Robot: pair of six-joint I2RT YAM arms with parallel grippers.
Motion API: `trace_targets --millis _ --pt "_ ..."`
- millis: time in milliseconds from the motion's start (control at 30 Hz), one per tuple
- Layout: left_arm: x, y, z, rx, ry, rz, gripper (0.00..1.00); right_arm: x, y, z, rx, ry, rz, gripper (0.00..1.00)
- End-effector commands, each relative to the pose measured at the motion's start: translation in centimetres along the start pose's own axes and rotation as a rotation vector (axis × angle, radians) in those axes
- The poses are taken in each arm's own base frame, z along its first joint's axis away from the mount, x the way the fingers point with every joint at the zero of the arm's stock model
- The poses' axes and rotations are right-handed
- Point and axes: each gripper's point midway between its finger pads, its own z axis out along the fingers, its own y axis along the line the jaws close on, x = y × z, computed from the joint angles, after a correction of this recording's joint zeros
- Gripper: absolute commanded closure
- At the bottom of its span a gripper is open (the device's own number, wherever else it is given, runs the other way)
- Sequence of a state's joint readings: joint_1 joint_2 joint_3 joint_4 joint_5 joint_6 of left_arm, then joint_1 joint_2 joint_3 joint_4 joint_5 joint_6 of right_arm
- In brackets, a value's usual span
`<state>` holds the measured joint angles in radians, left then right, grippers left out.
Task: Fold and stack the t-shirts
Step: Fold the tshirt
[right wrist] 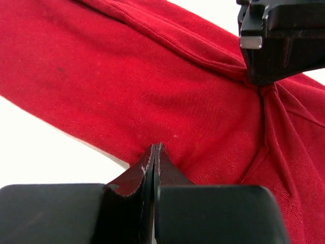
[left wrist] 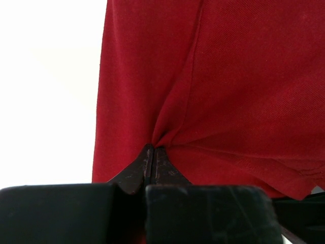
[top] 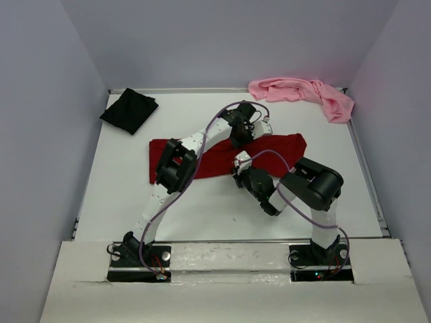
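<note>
left gripper (left wrist: 154,148) pinches the red shirt (top: 289,145) on the side toward the table (top: 202,219)'s far edge, puckering it; right gripper (right wrist: 156,146), pressed together, meets the near side, likely for a fold.

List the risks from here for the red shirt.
The left claw pinches only a small pucker of the dark red shirt; it could slip out on lifting.
The right claw bites near the edge, so the fold may come out skewed.
The claws sit close together and might collide.
</note>
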<state>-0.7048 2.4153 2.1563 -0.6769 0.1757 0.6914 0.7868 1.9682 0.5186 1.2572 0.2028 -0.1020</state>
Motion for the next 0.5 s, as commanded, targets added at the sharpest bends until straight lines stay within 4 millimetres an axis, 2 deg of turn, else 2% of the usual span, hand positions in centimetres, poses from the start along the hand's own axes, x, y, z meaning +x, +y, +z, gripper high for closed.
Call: trace_targets --millis 0,100,200,467 --pt "-0.8 1.0 -1.2 -0.017 -0.015 0.011 1.0 -3.1 -0.6 0.6 0.047 -0.126 0.008 1.0" --pt "-0.9 1.4 -1.2 -0.031 -0.016 0.017 1.0 -1.9 -0.6 0.1 0.049 -0.083 0.021 1.0" --pt "-0.6 1.7 -0.8 -0.04 -0.004 0.02 1.0 -1.7 -0.7 -1.1 0.045 -0.099 0.053 1.0" --pt "-0.5 3.3 -0.3 -0.095 -0.018 0.015 1.0 -0.5 -0.4 -1.7 0.027 -0.066 0.065 1.0"
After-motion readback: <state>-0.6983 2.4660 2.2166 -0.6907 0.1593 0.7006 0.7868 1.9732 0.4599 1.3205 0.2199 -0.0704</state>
